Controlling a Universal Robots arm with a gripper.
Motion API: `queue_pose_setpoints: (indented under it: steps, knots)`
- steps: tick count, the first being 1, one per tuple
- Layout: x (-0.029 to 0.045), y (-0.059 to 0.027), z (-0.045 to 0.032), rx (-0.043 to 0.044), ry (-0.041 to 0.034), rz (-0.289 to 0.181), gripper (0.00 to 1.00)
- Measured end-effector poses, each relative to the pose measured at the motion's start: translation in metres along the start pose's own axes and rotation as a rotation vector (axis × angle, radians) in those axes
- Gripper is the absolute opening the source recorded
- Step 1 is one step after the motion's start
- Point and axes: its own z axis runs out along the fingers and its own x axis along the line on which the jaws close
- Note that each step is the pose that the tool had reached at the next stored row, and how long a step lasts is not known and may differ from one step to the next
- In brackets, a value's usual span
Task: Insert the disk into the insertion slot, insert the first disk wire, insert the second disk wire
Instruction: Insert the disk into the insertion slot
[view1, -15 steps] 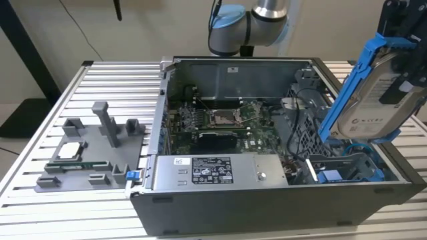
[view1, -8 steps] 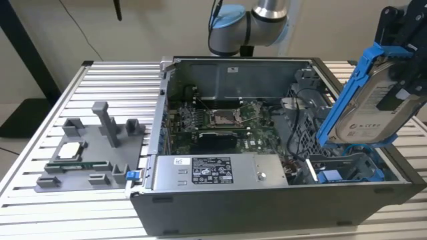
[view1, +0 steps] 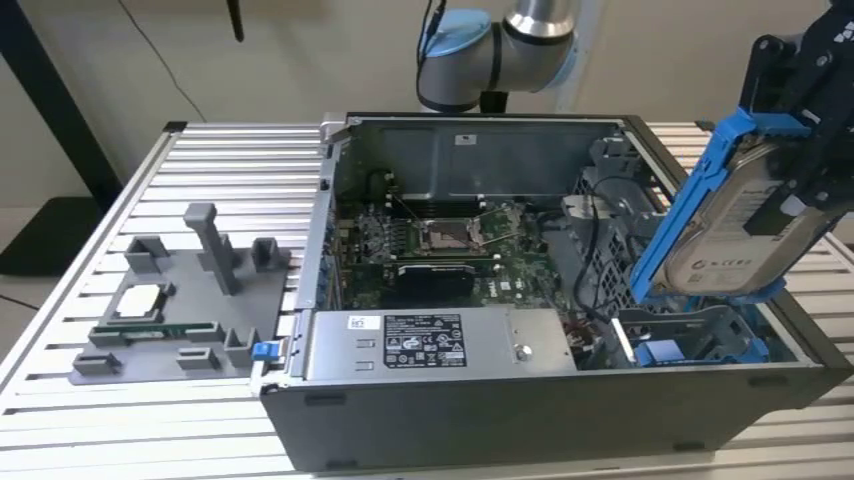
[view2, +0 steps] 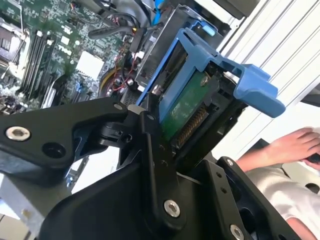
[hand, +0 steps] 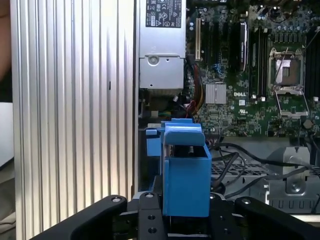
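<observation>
Grips the disk fast between closed fingers, blue frame and all, tilted steeply. Hangs it just over the insertion slot, below the fingers at a corner of the open computer case, not yet inside.

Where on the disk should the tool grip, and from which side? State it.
Probably grip the disk near its raised end, across its thin thickness, from above: it hangs steeply tilted over the insertion slot, lower end free, as the tool holds it.
</observation>
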Motion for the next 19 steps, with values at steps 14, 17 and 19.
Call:
queue_pose_setpoints:
  steps: [14, 17, 19]
  knots:
    - [0.0, -0.0122, 0.0153, -0.0005, -0.0004, 0.0, 0.0]
    - [0.0002, -0.0125, 0.0205, -0.0005, -0.0003, 0.0, 0.0]
    - [0.0003, -0.0127, 0.0241, -0.0012, -0.0003, 0.001, 0.0]
